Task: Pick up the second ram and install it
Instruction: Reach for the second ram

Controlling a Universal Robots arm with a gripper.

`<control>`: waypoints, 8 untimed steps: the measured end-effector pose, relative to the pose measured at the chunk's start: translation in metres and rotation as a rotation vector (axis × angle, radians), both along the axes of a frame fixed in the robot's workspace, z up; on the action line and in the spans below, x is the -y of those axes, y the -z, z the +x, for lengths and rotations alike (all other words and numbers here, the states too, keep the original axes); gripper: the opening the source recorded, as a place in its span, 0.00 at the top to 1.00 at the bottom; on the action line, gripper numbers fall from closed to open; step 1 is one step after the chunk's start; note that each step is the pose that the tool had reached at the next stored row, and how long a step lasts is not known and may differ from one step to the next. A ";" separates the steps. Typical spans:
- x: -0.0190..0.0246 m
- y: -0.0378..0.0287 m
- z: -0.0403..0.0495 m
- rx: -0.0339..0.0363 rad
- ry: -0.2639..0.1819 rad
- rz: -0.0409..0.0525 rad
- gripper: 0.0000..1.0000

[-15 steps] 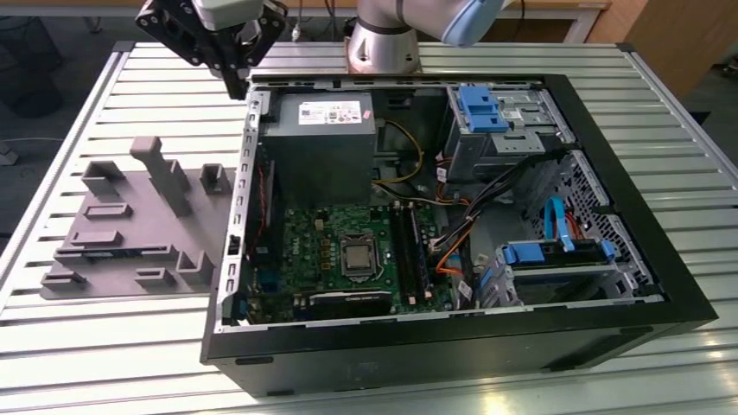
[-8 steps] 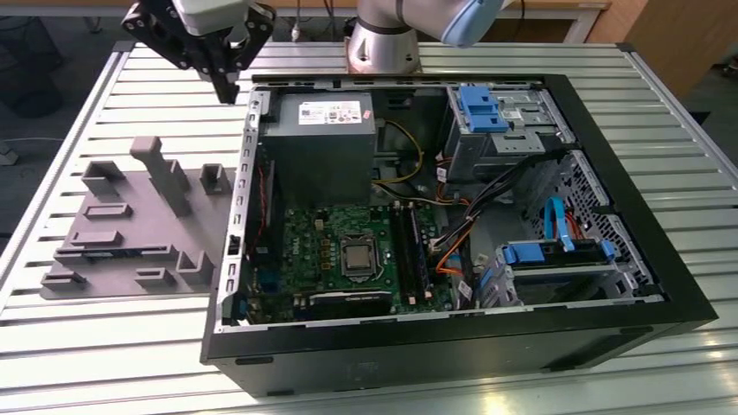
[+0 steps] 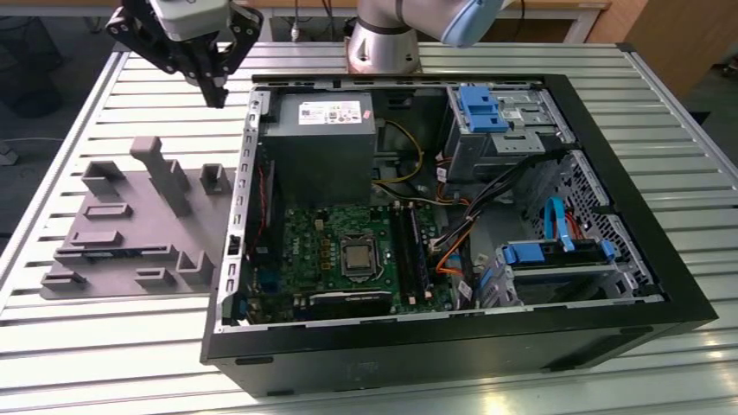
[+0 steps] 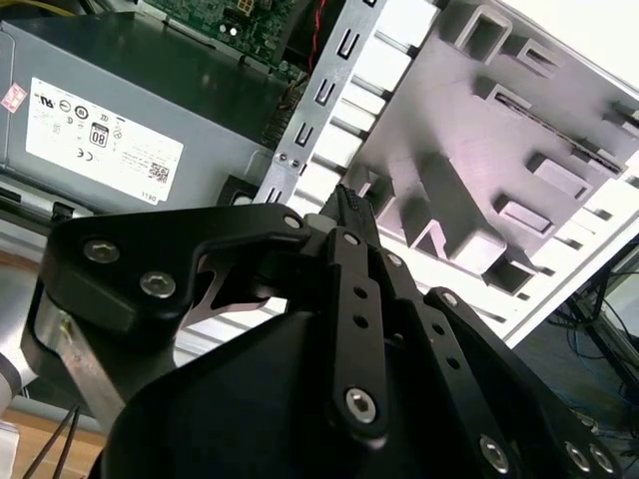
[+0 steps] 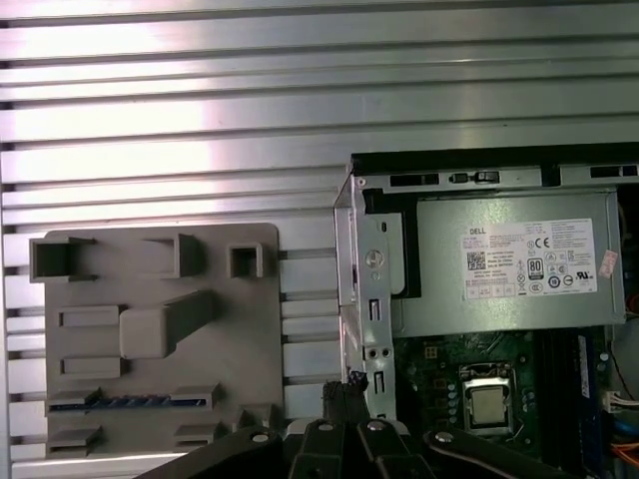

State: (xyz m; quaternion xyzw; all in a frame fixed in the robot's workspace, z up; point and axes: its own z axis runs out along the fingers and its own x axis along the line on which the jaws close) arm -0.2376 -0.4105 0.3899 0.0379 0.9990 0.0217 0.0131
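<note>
The second ram (image 5: 130,402) is a thin dark blue-green stick. It lies in a long slot of the grey fixture block (image 5: 160,329) on the table, beside the open computer case (image 3: 461,346). In the exterior view the ram (image 3: 112,253) sits toward the fixture's near side. My gripper (image 3: 216,97) hangs high over the table's far part, between the fixture (image 3: 127,216) and the case's far corner. Its black fingers (image 4: 344,205) are pressed together with nothing between them. The gripper (image 5: 345,391) is well apart from the ram.
Inside the case lie the green motherboard (image 3: 346,251), its long black memory slots (image 3: 412,251), a grey power supply (image 3: 317,130), loose cables (image 3: 461,216) and blue drive brackets (image 3: 554,252). The fixture has raised posts (image 3: 162,173). The slatted metal table (image 3: 116,346) surrounds both.
</note>
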 end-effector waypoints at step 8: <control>0.0000 0.0000 -0.0002 -0.0001 0.000 0.0000 0.89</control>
